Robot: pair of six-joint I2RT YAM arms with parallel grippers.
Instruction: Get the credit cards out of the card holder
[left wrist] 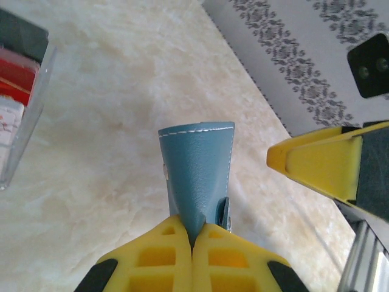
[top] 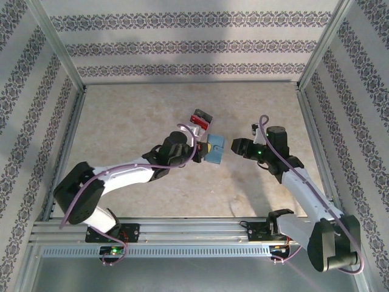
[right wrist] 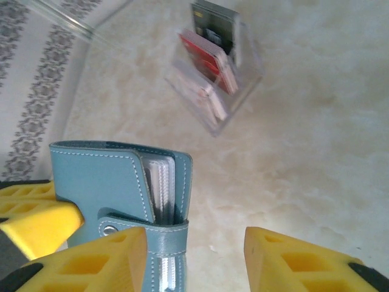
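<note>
The teal-blue card holder [top: 214,149] is held off the table at the centre, folded shut with its snap tab [right wrist: 144,229] fastened. My left gripper [left wrist: 193,238] is shut on one edge of the card holder [left wrist: 197,167]. My right gripper [right wrist: 194,258] is open; its left finger [right wrist: 91,263] is near the tab end of the card holder [right wrist: 103,179], and its other finger [right wrist: 304,263] stands well apart. Clear sleeves [right wrist: 160,182] show at the holder's open edge. The credit cards are in the clear plastic box. In the top view my right gripper [top: 234,146] faces my left gripper [top: 202,151].
A clear plastic box [top: 200,120] with red and dark contents stands just behind the holder, and appears again as the clear box [right wrist: 216,70] in the right wrist view. Patterned walls and metal frame posts [top: 61,61] enclose the beige table [top: 134,109].
</note>
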